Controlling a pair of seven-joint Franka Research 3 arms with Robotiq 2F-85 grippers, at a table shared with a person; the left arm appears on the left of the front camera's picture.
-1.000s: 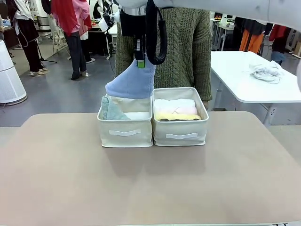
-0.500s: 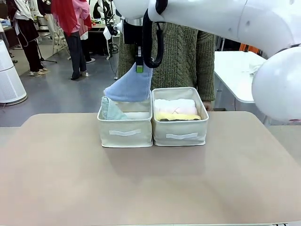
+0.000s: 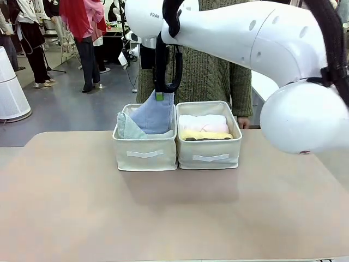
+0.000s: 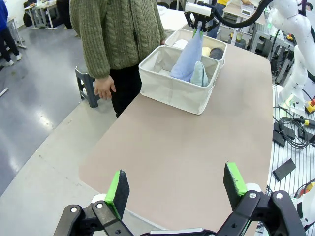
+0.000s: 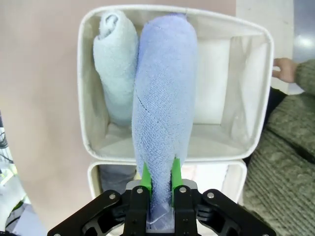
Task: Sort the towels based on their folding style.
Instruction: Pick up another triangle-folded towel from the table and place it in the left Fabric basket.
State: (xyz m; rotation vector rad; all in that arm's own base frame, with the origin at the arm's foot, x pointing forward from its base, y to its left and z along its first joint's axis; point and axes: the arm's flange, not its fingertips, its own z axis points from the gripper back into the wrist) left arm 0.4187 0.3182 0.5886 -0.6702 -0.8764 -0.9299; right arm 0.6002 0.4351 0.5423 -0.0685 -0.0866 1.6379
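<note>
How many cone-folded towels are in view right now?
2. The blue cone towel hangs in the right gripper jaws, inside the left bin; the pale green cone towel lies beside it.

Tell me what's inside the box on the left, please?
In the left box a pale green towel lies along one side. The right claw, shut on the blue towel, is lowering it in beside the green one. The box floor under both towels is covered.
</note>
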